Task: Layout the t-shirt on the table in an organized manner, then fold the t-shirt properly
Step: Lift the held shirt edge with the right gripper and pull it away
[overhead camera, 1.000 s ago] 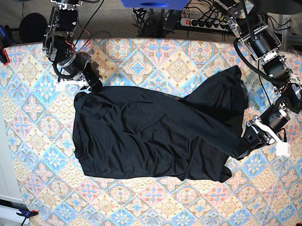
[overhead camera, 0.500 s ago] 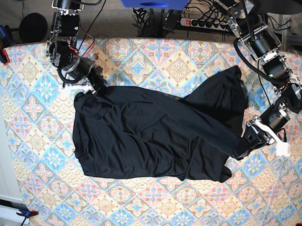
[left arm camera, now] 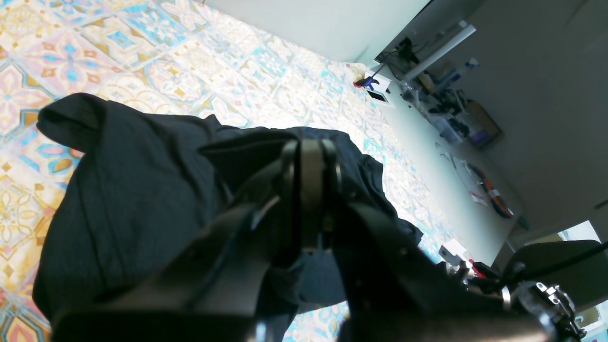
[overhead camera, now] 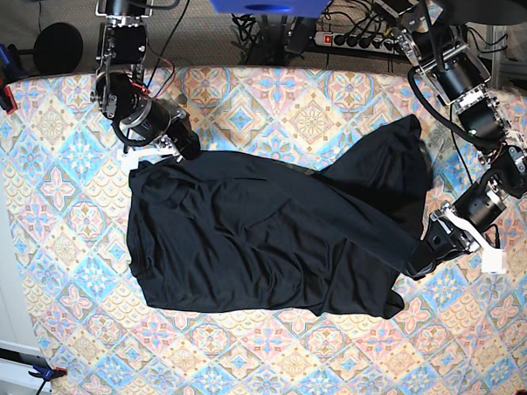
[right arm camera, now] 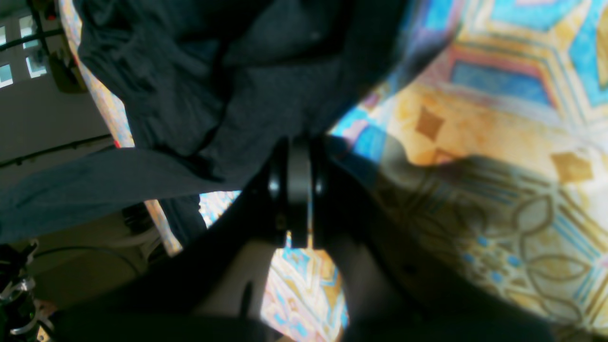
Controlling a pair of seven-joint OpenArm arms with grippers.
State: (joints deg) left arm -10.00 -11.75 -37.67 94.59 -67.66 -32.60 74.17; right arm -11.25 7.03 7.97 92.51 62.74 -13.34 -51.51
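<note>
The t-shirt (overhead camera: 262,232) lies spread but rumpled across the middle of the table (overhead camera: 62,197), its long axis running side to side in the base view, with one part folded up toward the far edge. My left end effector (overhead camera: 415,265) sits at the shirt's edge on that view's right, jaws pressed together with dark cloth bunched around them, apparently pinching it. My right end effector (overhead camera: 185,149), also closed, is at the opposite far corner; whether it holds fabric I cannot tell.
</note>
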